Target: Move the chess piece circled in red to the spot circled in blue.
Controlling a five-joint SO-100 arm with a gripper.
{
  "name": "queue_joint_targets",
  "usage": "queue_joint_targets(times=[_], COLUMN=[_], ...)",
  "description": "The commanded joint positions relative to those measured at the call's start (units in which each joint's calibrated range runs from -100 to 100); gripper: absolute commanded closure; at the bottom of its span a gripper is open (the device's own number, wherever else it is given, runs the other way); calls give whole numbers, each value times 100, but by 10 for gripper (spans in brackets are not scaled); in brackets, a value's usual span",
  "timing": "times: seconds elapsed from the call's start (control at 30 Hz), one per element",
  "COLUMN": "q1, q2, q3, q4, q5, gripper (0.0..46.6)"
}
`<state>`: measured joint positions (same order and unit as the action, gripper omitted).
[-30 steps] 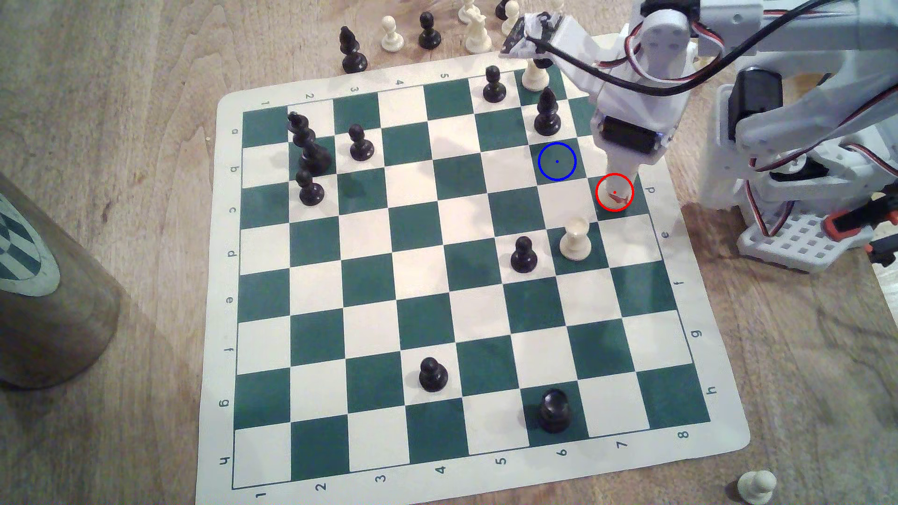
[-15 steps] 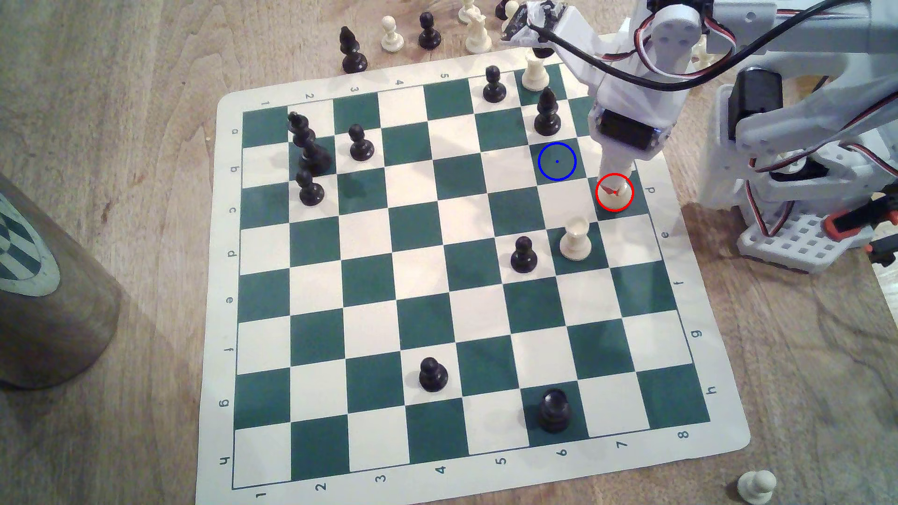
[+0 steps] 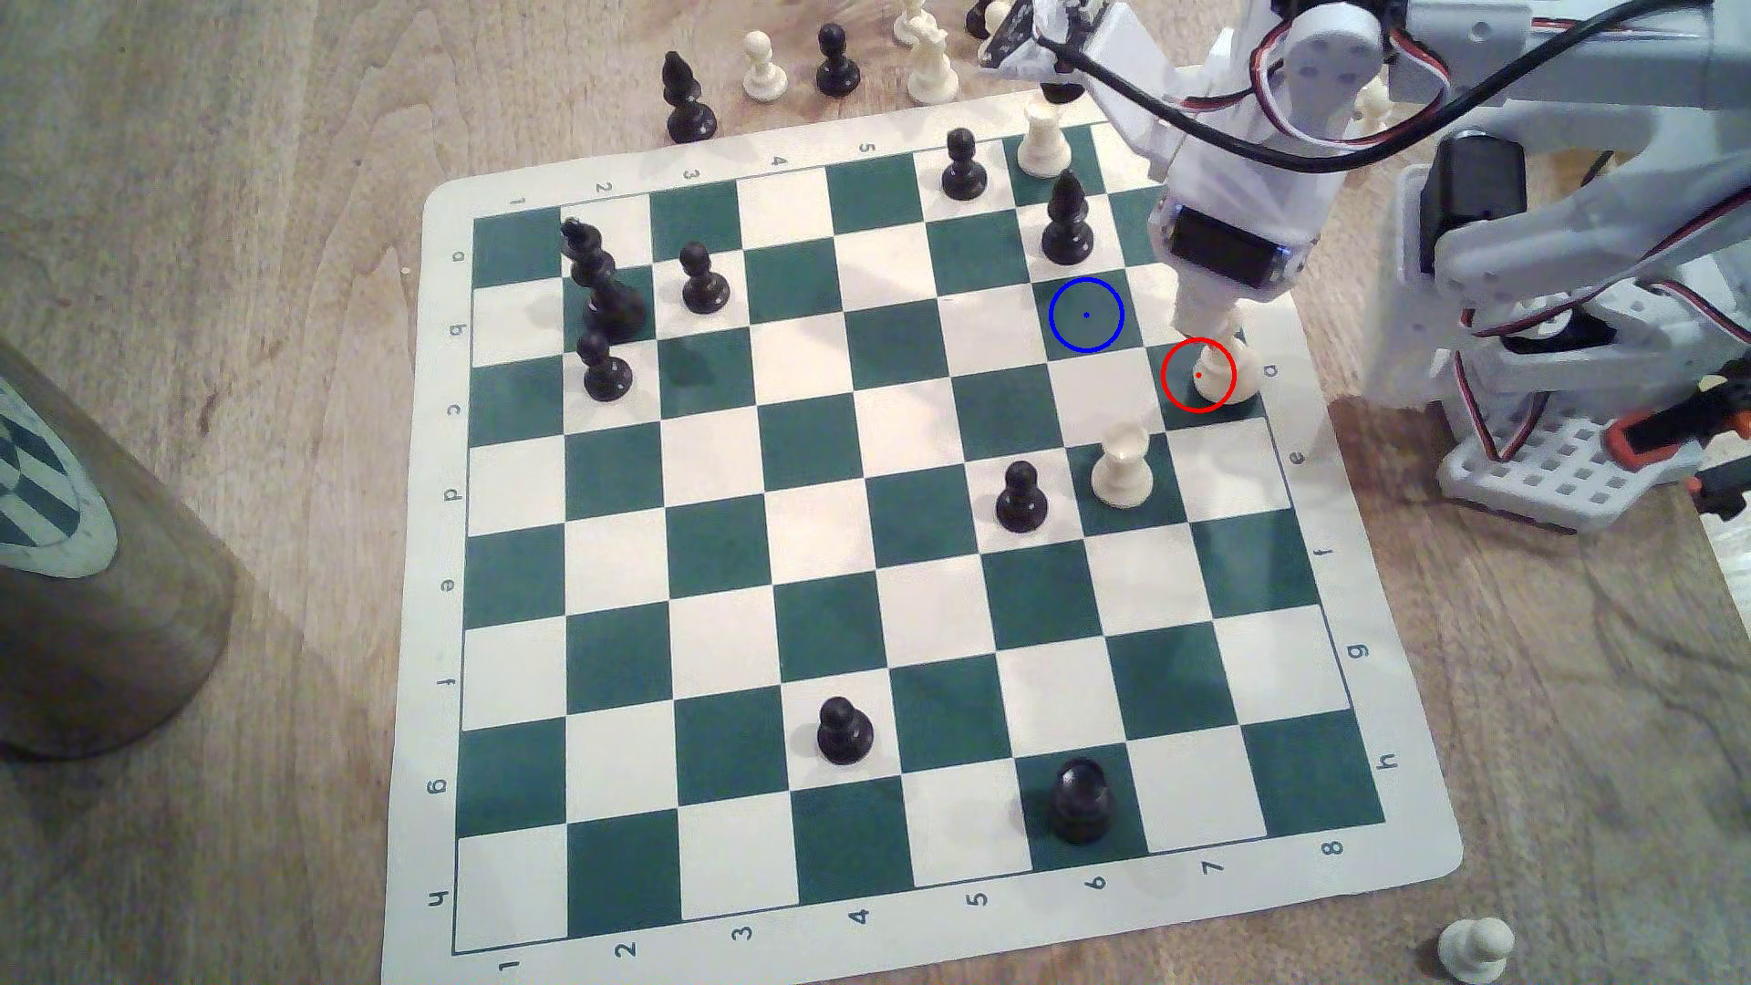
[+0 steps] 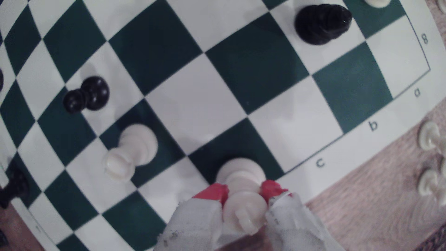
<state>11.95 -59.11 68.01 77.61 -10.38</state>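
Green-and-white chessboard [image 3: 891,947] on wood table. Gripper [image 4: 245,191], red-tipped fingers [image 4: 217,190], closed tight around the cream piece [image 3: 1227,369], upper right of exterior frame, right of blue-circled square [image 3: 1086,314].

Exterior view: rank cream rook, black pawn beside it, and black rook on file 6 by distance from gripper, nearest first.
From the gripper, by the board's far right edge in the exterior view:
1. cream rook, just below-left.
2. black pawn, left of that rook.
3. black rook, near the board's bottom edge.

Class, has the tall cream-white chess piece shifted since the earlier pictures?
Yes. The tall cream-white chess piece, held by the hand, has shifted toward the exterior view's right of the red circle.
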Motion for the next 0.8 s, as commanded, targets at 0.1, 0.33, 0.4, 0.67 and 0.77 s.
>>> queue_joint_targets(times=[0.1, 0.33, 0.4, 0.67, 0.77], q1=[45, 100, 170, 460, 530], q2=[-795, -846, -583, 249, 572], q3=[-717, -1506, -1678, -1905, -1887], q4=[355, 437, 224, -406, -636], q5=[-132, -190, -190, -107, -68], gripper=[464, 464, 464, 464, 464])
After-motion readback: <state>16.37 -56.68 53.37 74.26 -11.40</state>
